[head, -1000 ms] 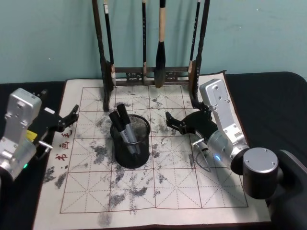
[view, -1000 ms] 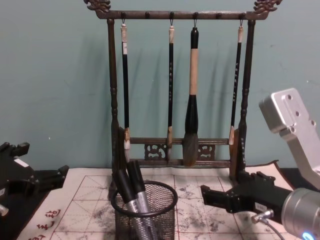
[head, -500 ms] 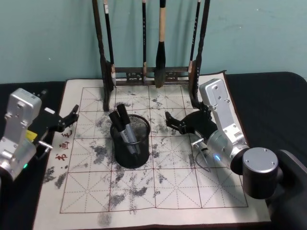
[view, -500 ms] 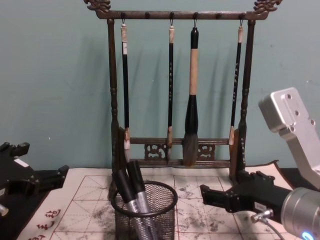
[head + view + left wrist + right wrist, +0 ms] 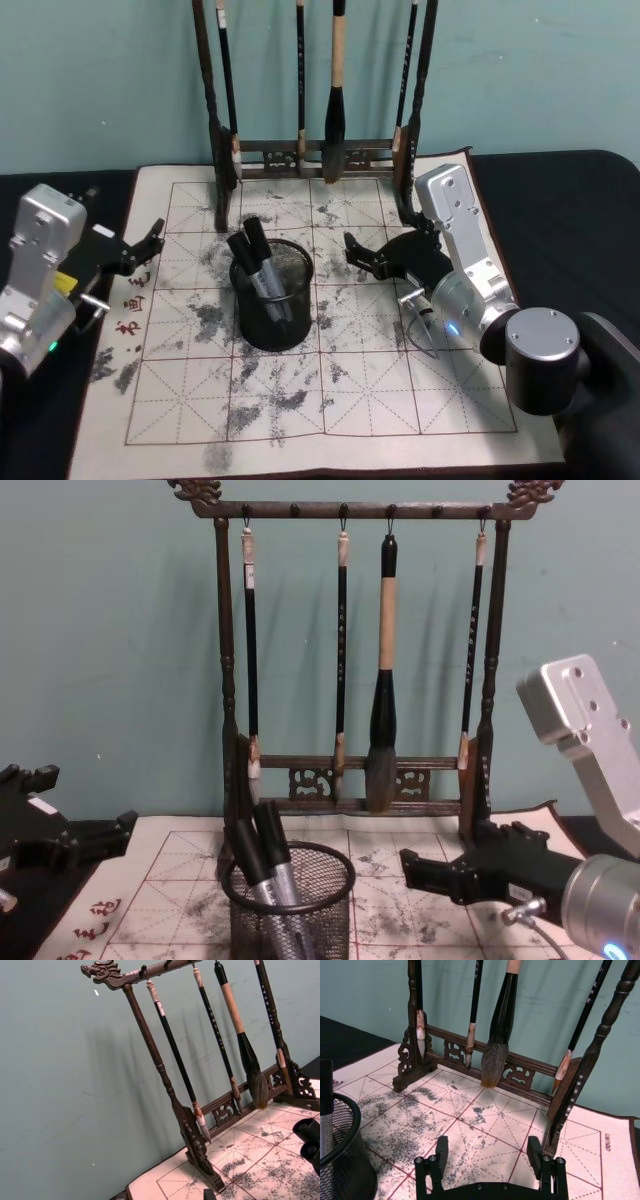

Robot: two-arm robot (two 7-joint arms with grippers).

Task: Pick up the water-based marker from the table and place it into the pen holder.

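Nothing much has shifted over the last second: both arms sit where they were, and the cup's contents look the same.

Right gripper [image 5: 362, 256] hovers low over the mat just right of the pen holder [image 5: 272, 294], fingers spread apart with nothing between them; the right wrist view shows both black fingers [image 5: 438, 1159] wide and bare above the gridded mat. Left gripper [image 5: 148, 243] rests further off, left of the pen holder near the mat's edge, its fingers also apart and empty.

Two markers [image 5: 254, 262] already stand in the pen holder, black caps up, grey barrels leaning toward its left rear rim. Their long axes run near upright, tilted slightly left in the chest view [image 5: 268, 858]. No marker lies loose on the table [image 5: 560, 200] around the pen holder, so the placing looks done. The right gripper is the nearer of the two, the markers lying to its left.

Behind the pen holder stands the brush rack [image 5: 316, 155].
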